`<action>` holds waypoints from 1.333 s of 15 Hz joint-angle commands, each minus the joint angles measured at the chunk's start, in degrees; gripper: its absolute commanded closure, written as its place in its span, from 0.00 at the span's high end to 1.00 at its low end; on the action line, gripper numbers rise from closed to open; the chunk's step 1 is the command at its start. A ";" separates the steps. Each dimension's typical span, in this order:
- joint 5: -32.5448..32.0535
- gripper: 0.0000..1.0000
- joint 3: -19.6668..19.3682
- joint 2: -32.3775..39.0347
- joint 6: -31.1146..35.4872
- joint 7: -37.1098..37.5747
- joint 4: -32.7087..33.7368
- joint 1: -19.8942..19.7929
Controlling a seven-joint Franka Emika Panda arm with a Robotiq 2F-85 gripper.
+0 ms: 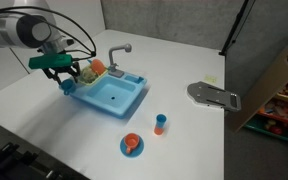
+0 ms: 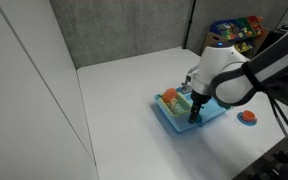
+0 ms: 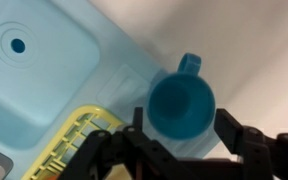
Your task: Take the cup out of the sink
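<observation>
Blocking the cup (image 3: pixel 182 105) with the arm (image 2: pixel 224 80) in an exterior view; opening the pincer (image 3: pixel 184 122) just above it beside the sink's (image 3: pixel 44 90) side compartment (image 3: pixel 76 135) holding colourful toys (image 1: pixel 92 68).

The wrist view's left edge cuts off the light blue rectangular plastic toy sink (image 3: pixel 44 80). In an exterior view, upper left, we find the small all-blue plastic toy cup (image 1: pixel 66 87) too tiny for detail.

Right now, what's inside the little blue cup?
Nothing: the wrist view looks straight into the cup and shows only its bare blue bottom. What lies right under the cup is hidden by it.
</observation>
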 commanded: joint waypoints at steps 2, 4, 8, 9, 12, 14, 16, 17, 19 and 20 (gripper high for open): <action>-1.11 1.00 -0.09 -1.01 -0.03 1.03 0.13 -0.01; -1.25 1.00 -0.29 -2.19 -0.44 1.48 -0.39 0.15; -0.09 1.00 0.27 -3.84 -1.58 1.13 -0.76 -0.69; -0.08 1.00 0.07 -4.20 -2.05 1.60 -0.79 -0.64; 0.57 1.00 0.15 -5.28 -3.71 2.03 -0.99 -1.15; 0.98 1.00 0.23 -5.84 -4.80 2.00 -0.98 -1.53; 1.20 1.00 -0.03 -6.56 -7.16 2.67 -0.88 -1.67; 1.31 1.00 -0.10 -7.11 -8.43 3.10 -0.99 -1.72; 1.36 1.00 -0.39 -8.52 -11.30 4.22 -1.24 -1.60; 1.64 1.00 -0.44 -9.13 -12.86 4.85 -1.25 -1.62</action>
